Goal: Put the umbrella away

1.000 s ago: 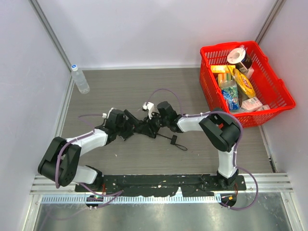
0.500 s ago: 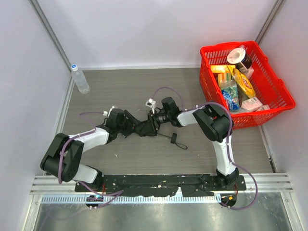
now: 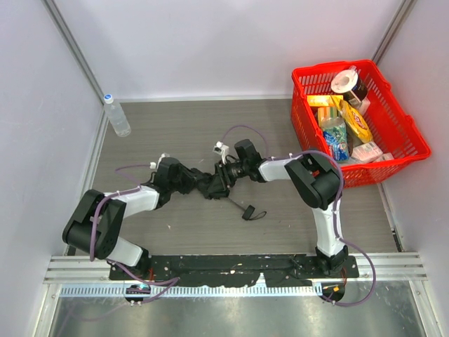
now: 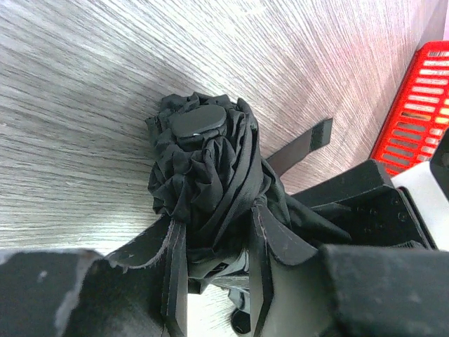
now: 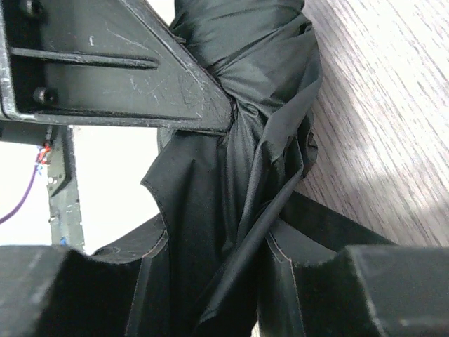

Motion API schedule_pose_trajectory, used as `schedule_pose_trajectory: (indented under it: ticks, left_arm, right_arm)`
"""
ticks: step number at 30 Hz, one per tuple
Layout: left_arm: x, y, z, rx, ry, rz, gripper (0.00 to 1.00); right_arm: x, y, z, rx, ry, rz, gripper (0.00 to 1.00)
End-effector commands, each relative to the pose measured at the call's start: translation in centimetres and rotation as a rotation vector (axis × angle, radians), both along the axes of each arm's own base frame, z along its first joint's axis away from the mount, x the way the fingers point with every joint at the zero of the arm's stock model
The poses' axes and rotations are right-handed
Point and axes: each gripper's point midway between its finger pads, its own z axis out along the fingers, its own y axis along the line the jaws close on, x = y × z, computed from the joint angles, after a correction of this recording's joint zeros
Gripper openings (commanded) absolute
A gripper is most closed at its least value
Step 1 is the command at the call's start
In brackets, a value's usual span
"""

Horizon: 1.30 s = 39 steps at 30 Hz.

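The bundled black umbrella (image 3: 210,187) lies on the surface (image 3: 175,130), well left of the red basket (image 3: 393,156). The left tool (image 4: 214,219) pinches its capped end and the right tool (image 5: 214,246) clamps its folds, probably to keep the canopy gathered while the strap (image 3: 249,211) trails loose.

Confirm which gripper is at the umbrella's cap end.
The left gripper: the umbrella pokes its round cap out just beyond it. The right gripper pinches plain folded fabric, no cap visible.
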Motion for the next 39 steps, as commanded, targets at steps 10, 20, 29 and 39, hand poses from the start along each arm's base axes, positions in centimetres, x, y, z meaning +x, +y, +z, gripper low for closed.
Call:
schedule_pose_trajectory:
  ticks: [10, 20, 29, 39]
  left_arm:
    - [-9.9, 4.7, -9.0, 0.261, 0.433, -0.052, 0.00]
    - [-10.5, 5.0, -9.1, 0.276, 0.495, -0.033, 0.00]
    - [-10.6, 4.9, -8.7, 0.274, 0.508, -0.024, 0.00]
    - [-9.0, 3.9, -6.5, 0.214, 0.350, -0.055, 0.59]
  right_arm:
    - [-0.8, 0.6, 2.7, -0.359, -0.339, -0.132, 0.68]
    - [0.5, 1.8, 3.5, -0.629, -0.730, -0.275, 0.73]
    - [-0.6, -0.5, -1.6, -0.735, -0.676, -0.203, 0.01]
    - [-5.7, 0.8, -4.4, -0.218, -0.164, -0.007, 0.01]
